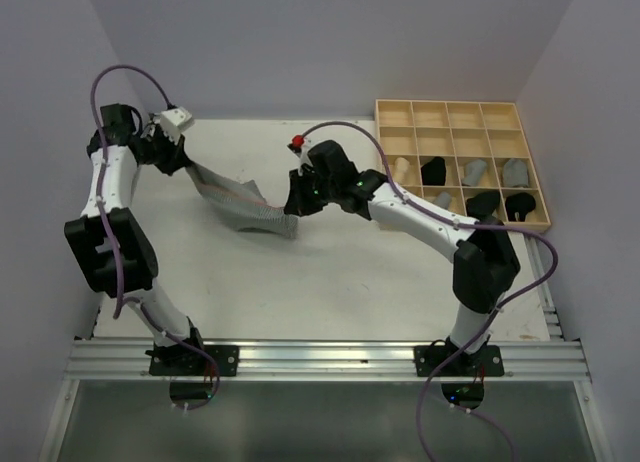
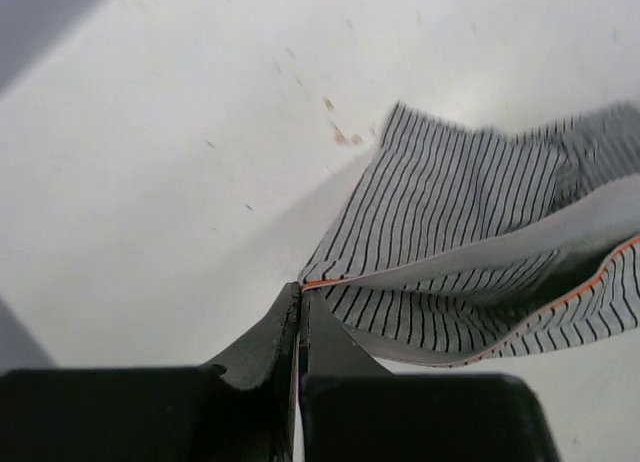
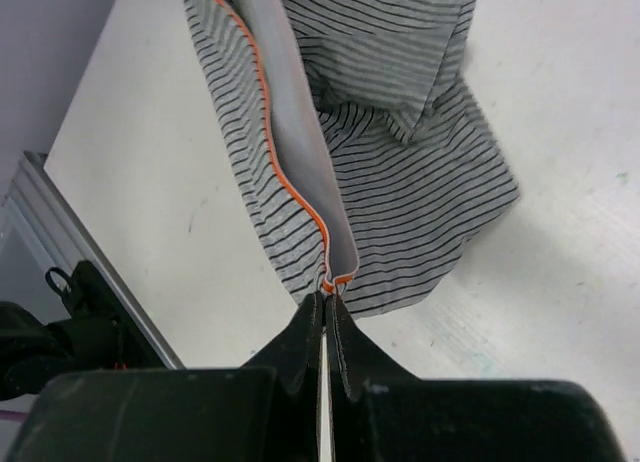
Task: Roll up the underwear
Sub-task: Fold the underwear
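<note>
Here's the striped grey underwear [image 1: 238,204], strung out between the two arms over the left-centre of the table [image 1: 330,282], well apart from the tray. The left fingers [image 2: 268,334] are pinched together on one end of the waistband, right at the orange-edged trim [image 3: 290,182]. The right fingers [image 3: 302,334] are clamped on the other end of the same band. That's a two-corner hold, and I'd say it's there to pull the waistband straight so the cloth hangs flat and can be laid down square before any rolling starts. The body of the garment sags below the band with a fold bunched near the middle. Whether its lower edge touches the table, I can't tell.

Over at the far right sits the pale wooden grid tray [image 1: 448,103], with small bundles [image 1: 433,169] in several compartments, some black, some grey and one tan, each apart in its own cell. They look like finished rolls.

Labels? No brand or writing that can be read anywhere on the cloth, tray or arms.
</note>
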Robot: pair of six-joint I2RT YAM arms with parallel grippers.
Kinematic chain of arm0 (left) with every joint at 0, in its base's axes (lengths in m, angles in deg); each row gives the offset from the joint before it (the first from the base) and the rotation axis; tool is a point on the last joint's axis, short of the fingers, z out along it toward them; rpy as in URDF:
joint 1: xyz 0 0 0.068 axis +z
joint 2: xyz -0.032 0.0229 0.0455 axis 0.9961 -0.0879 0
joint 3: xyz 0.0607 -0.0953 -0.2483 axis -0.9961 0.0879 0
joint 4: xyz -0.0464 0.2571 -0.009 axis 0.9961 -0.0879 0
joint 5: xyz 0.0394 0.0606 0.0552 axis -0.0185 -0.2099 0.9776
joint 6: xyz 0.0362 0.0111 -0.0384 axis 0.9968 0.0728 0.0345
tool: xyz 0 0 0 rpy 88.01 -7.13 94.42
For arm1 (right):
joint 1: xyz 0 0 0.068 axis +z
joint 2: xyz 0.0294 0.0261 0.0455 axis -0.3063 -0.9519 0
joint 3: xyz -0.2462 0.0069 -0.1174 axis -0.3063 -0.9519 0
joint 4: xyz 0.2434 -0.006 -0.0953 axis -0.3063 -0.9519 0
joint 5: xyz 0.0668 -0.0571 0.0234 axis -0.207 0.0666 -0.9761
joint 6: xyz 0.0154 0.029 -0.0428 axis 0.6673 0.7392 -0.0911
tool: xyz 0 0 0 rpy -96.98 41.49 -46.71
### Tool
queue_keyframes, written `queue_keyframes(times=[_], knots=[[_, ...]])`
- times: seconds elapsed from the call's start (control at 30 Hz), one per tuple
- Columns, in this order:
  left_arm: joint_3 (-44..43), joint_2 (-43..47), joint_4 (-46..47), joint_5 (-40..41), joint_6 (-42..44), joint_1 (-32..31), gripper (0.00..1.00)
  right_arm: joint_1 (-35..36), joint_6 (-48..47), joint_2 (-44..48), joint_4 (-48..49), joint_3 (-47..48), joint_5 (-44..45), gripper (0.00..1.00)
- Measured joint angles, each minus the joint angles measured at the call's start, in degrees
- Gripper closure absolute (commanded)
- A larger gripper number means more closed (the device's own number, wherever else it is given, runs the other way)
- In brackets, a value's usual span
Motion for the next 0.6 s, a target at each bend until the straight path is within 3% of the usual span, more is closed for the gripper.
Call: queue_keyframes(times=[0.27, 0.6], knots=[[-2.1, 10.7, 14.5, -1.2, -22.7, 0.0, 1.00, -7.8, -2.0, 1.6, -1.1, 5.6, 1.5, 1.00], [9.0, 21.5, 29.9, 2.5, -44.2, -0.7, 1.00, -12.2, -5.7, 4.8, -4.6, 12.3, 5.2, 1.00]])
